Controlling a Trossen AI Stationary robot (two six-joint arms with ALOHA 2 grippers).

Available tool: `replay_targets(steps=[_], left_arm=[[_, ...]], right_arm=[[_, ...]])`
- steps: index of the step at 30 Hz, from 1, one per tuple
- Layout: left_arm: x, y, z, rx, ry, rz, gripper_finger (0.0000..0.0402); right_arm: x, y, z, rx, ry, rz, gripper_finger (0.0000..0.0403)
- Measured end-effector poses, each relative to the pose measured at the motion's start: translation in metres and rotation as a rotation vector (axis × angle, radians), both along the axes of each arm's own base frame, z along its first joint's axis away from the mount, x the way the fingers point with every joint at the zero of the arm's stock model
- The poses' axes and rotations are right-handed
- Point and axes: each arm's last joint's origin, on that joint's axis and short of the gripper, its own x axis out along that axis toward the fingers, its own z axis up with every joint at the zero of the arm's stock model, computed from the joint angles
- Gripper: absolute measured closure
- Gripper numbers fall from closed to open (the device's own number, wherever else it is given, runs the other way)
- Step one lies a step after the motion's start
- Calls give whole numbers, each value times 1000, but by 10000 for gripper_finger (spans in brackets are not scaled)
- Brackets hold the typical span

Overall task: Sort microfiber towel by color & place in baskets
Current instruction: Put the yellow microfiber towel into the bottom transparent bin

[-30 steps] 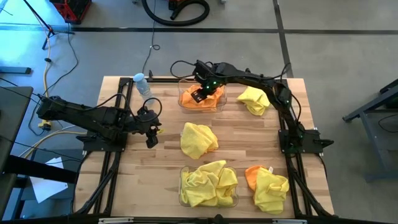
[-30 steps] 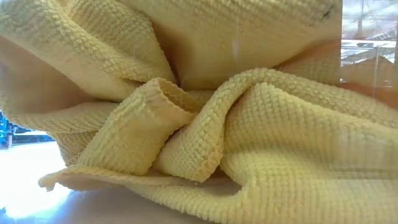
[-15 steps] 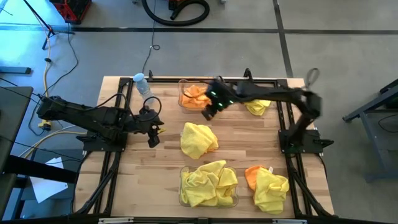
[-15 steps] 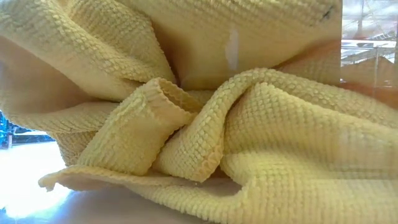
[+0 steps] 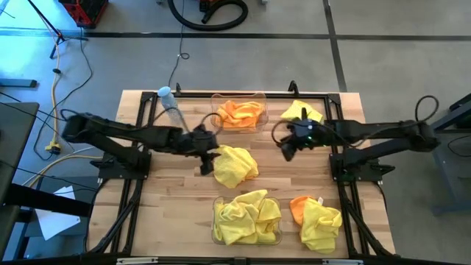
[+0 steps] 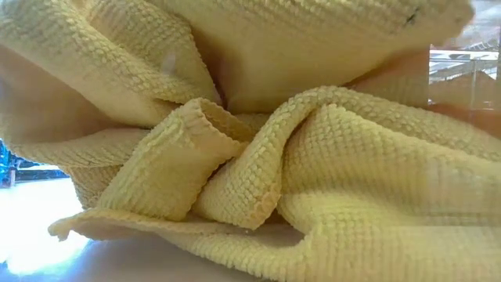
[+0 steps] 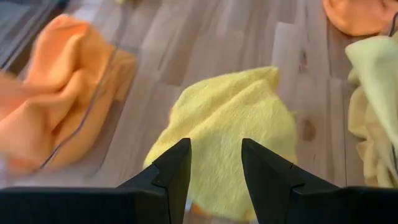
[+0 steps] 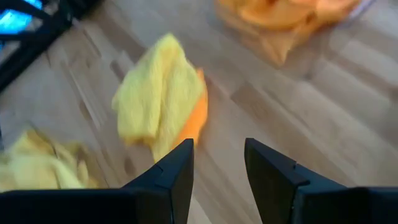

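My right gripper (image 5: pixel 288 151) has left the orange basket (image 5: pixel 238 112); left gripper (image 5: pixel 205 163) has reached the mid-bench yellow towel (image 5: pixel 235 165).
Both jaws apart, empty; next I pinch that towel for the yellow basket (image 5: pixel 246 218).

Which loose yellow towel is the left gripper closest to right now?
The yellow towel at the table's centre; the left gripper is at its edge. The other loose yellow towels lie near the right side.

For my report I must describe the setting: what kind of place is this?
Probably a robotics lab or workshop: a wooden table bearing two dark arms stands on a bare concrete floor, with loose cables lying around it.
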Motion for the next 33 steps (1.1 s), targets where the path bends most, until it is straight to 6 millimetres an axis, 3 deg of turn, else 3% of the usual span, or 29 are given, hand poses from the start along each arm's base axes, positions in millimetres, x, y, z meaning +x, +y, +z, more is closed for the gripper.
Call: replay_targets(steps=[8, 16, 24, 27, 30, 33], left_arm=[[66, -6, -15, 30, 128, -67, 273], [113, -2, -50, -4, 328, -133, 273], [128, 4, -82, -10, 477, -118, 279], [127, 0, -82, -19, 480, -108, 316], [125, -4, -81, -46, 486, -70, 379], [120, -8, -69, -67, 469, -33, 392]], right_arm=[[-37, 11, -27, 91, 54, 92, 265], [-46, 12, -35, 44, 98, 132, 265], [-45, 12, -35, -37, 112, 221, 265], [-46, 12, -35, -39, 114, 225, 265], [-46, 12, -35, -35, 113, 223, 265], [-46, 12, -35, -11, 109, 199, 265]])
